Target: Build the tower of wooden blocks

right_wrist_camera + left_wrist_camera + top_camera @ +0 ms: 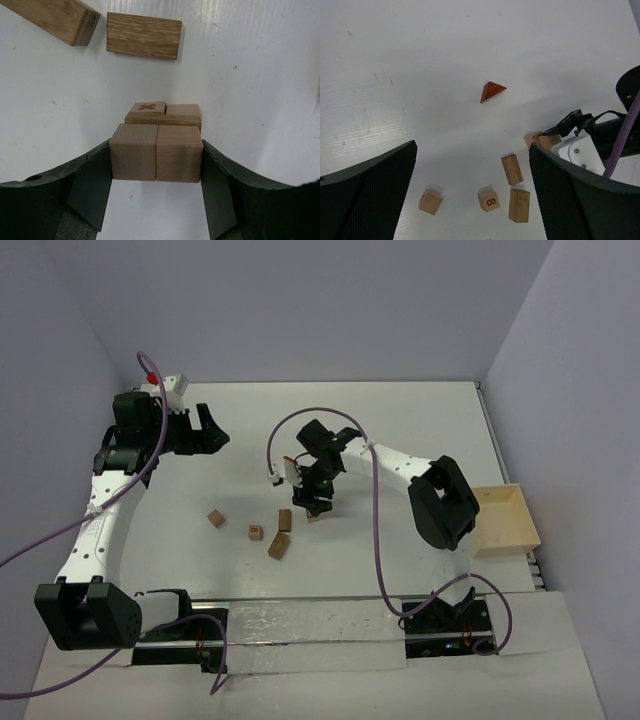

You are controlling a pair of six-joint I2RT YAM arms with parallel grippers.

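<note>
My right gripper (156,167) is shut on two plain tan cubes (132,152) pressed side by side between its fingers. Directly below them stands the start of the wood block tower (162,119): a flat brick lying across a cube marked with an X (146,106) and a plain cube (184,110). In the top view this gripper (318,502) hangs over the tower near the table's middle. My left gripper (212,430) is open and empty, high at the far left. Its wrist view shows a reddish-brown triangular block (491,91) lying alone.
Loose blocks lie left of the tower: two cubes (215,518) (256,532) and two bricks (285,519) (278,546). One cube carries an 8 (488,199). A pale wooden tray (505,522) sits at the right edge, behind the right arm's elbow.
</note>
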